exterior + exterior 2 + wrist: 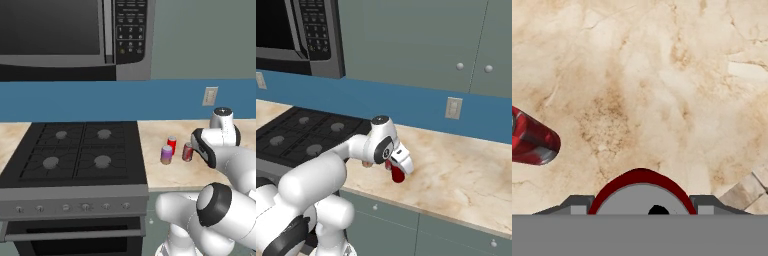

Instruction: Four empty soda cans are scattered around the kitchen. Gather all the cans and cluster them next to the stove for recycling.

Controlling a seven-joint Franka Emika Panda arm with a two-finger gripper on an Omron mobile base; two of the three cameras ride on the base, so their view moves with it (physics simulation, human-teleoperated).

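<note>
now jaws pinch red can [641,192] on counter [165,175]; purple can [166,154], another red can [172,144] beside stove [75,155].

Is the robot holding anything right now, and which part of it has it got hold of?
Yes: a red soda can. The tool grips it near its silvery top, one finger on each side, just over the counter.

The desk [165,175] was beige marble with tan veining. Two soda cans [172,144] were red with silvery tops, a third purple [166,154] with a tan band. The stove [75,165] was black above a steel front. The wall [100,102] was blue, the cabinets [411,45] grey-green.
</note>
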